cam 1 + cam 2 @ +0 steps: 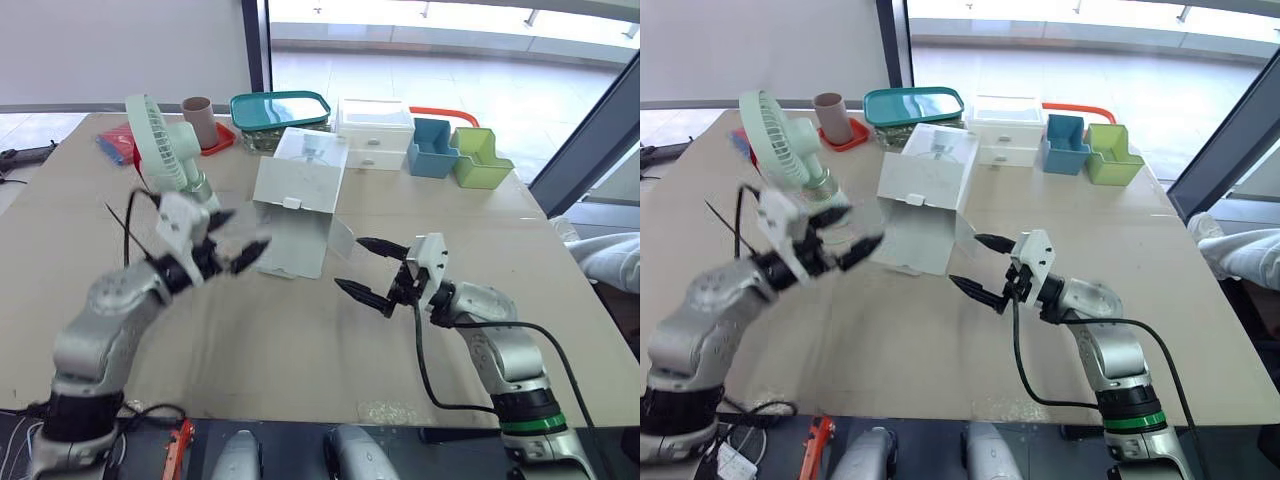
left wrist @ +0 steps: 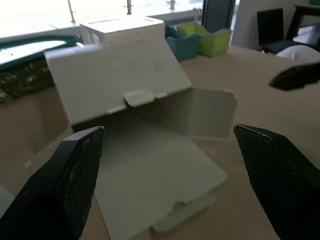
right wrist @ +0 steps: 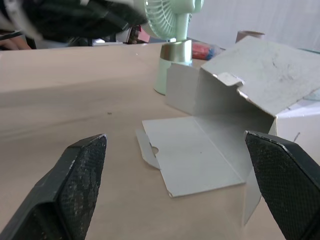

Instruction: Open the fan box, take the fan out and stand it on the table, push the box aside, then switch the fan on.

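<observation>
The pale green fan (image 1: 160, 140) stands upright on the table, at the left, beside the box. The white fan box (image 1: 298, 188) lies in the middle of the table with its flaps (image 2: 160, 185) spread open toward me; its inside looks empty. My left gripper (image 1: 236, 240) hovers open in front of the fan's base (image 3: 172, 65), just left of the box. My right gripper (image 1: 368, 267) is open too, low over the table at the box's right flap. Neither holds anything.
Along the far edge stand a brown cup (image 1: 198, 120) on a red tray, a teal-lidded container (image 1: 280, 112), a white drawer box (image 1: 375, 132), a blue bin (image 1: 432, 148) and a green bin (image 1: 478, 158). A red packet (image 1: 118, 143) lies behind the fan.
</observation>
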You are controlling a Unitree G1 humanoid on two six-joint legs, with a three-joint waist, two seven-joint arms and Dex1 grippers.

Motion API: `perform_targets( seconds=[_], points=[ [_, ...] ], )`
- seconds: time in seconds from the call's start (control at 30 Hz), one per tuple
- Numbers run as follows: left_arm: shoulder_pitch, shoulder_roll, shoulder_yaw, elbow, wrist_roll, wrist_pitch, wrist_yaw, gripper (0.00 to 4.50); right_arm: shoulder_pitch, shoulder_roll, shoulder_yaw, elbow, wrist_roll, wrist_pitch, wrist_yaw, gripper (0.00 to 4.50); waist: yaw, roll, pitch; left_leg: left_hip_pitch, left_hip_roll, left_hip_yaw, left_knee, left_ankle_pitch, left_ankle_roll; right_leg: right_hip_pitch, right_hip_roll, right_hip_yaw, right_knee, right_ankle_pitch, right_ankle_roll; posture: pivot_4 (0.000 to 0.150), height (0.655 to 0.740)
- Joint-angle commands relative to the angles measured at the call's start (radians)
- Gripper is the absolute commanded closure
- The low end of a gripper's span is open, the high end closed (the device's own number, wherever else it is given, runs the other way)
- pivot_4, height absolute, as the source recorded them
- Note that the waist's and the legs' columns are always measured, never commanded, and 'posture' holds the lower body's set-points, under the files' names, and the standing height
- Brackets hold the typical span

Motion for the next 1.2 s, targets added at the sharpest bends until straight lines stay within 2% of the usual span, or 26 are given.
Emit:
perform_targets(
  seconds=[0.03,0.17,0.23,0.47,0.63,0.93,1.2],
  points=[
    [0.046,0.031,0.007,0.017,0.015,-0.088,-0.086,0.10,0.012,0.009,0.001,-0.056,-0.015,-0.013,-0.037,0.00,0.002,0.000,0.000,0.000,0.000,0.000,0.000,0.000,0.000,0.000,0.000,0.000,0.000,0.000,0.000,0.150,0.7400],
    [0.097,0.069,-0.014,0.111,0.069,-0.212,-0.190,0.10,0.021,0.016,0.007,-0.059,-0.044,-0.004,-0.074,0.00,0.003,0.000,0.000,0.001,0.000,0.001,0.000,0.000,0.000,0.001,0.000,0.001,0.000,0.000,0.001,0.150,0.7400],
    [0.087,0.069,-0.008,0.140,0.055,-0.235,-0.230,0.10,0.019,0.030,0.009,-0.057,-0.065,0.016,-0.118,0.00,0.002,0.000,0.000,0.001,0.000,0.001,0.000,0.000,0.000,0.000,0.000,0.001,0.000,-0.001,0.000,0.150,0.7400],
    [0.052,0.082,-0.021,0.288,0.114,-0.404,-0.340,0.10,-0.098,0.130,0.036,0.024,-0.165,0.074,-0.299,0.00,-0.003,0.000,0.000,0.001,0.000,0.002,-0.001,0.000,0.000,-0.001,0.000,0.001,0.000,-0.001,-0.001,0.150,0.7400],
    [0.010,0.047,-0.029,0.271,0.101,-0.376,-0.312,0.10,-0.188,0.176,0.028,0.138,-0.231,0.069,-0.407,0.00,0.003,0.000,0.000,0.000,0.000,0.001,-0.001,0.000,0.001,-0.001,0.000,0.001,0.000,-0.001,-0.001,0.150,0.7400],
    [0.016,0.016,-0.050,0.214,0.095,-0.338,-0.288,0.10,-0.319,0.239,0.029,0.334,-0.281,0.083,-0.490,0.00,-0.001,0.000,0.000,0.000,0.001,0.002,-0.001,-0.001,0.003,-0.001,0.000,0.000,0.000,-0.001,-0.001,0.150,0.7400],
    [0.031,-0.004,-0.056,0.181,0.092,-0.315,-0.253,0.10,-0.376,0.321,0.023,0.417,-0.283,0.119,-0.561,0.00,-0.003,0.000,0.000,0.000,0.000,0.002,-0.001,-0.001,0.003,-0.001,0.000,0.000,0.000,-0.001,-0.001,0.150,0.7400]
  ],
)
